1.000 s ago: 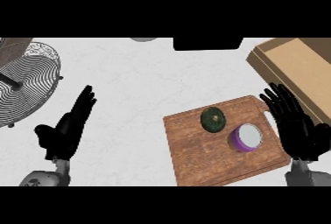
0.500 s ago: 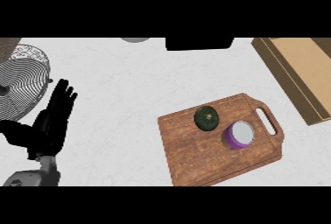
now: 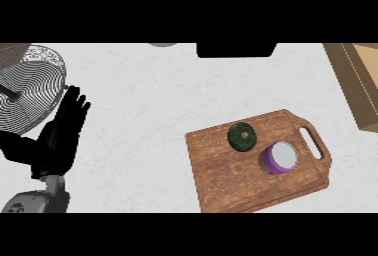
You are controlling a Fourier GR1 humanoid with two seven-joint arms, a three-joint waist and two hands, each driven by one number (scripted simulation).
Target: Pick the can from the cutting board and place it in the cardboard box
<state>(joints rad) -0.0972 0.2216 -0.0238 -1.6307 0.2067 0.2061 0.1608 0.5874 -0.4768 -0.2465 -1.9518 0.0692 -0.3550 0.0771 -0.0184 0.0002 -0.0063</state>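
Looking steeply down at a pale, speckled bench (image 3: 162, 100), I go from left to right. At the far left edge sits a round wire rack (image 3: 29, 90) of concentric rings. Just beside it is my left hand (image 3: 63, 135), black, fingers straight and relaxed, pointing up the view, holding nothing; it rests there. My right hand does not show.

Right of centre lies a wooden cutting board (image 3: 236, 185), turned slightly, its handle slot toward the right. Two things stand on it. A dark green, rounded thing (image 3: 242, 136), perhaps an avocado, lies near the upper middle. Just beside it, lower and to the right, stands the can (image 3: 280, 156): purple wall, pale silver top, upright, close to the handle slot and apart from the green thing.

At the far right edge, well apart from the board, is the cardboard box (image 3: 362, 85), only partly in view, with its opening toward me.

I judge the can to be stiff, light and smooth-sided, so likely to slip. The best hold would be round its wall from the right side, thumb opposite fingers, clear of the green thing. No grasp has begun.
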